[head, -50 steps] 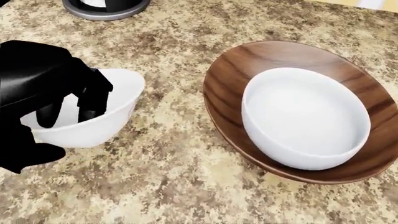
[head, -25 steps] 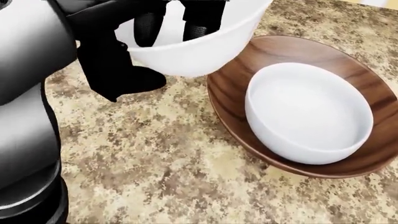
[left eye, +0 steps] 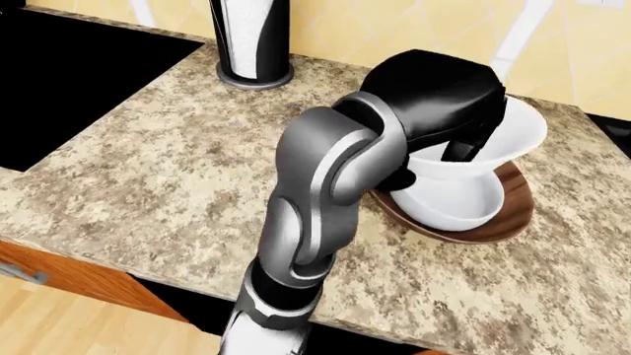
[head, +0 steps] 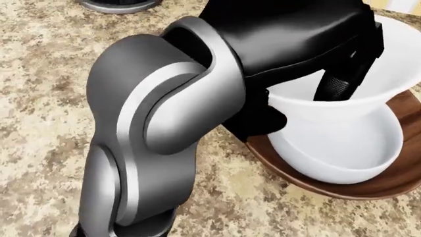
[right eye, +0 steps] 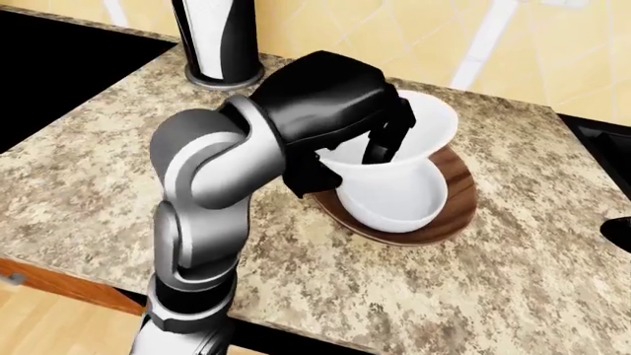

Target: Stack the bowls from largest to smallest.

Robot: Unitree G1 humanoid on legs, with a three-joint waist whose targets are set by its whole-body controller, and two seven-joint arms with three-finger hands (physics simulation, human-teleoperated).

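My left hand [head: 299, 106] is shut on the rim of the small white bowl [head: 395, 64], with fingers [head: 335, 84] inside and the thumb outside. It holds that bowl tilted, just above the medium white bowl [head: 342, 153]. The medium bowl sits in the large wooden bowl [head: 388, 190] on the speckled counter [left eye: 148, 170]. My grey left forearm hides the left side of the bowls in the head view. A small dark shape [right eye: 618, 233] at the right edge of the right-eye view may be my right hand; its state does not show.
A black-and-white cylinder on a grey base [left eye: 251, 37] stands at the top of the counter. A black stove [left eye: 69, 81] lies to the left. A dark sink [right eye: 606, 137] lies at the right. The counter's near edge [left eye: 118, 270] drops to wooden cabinets.
My left hand lifted the small bowl off the counter at the left and carried it right. It is now over the medium bowl. The other two bowls have not moved.
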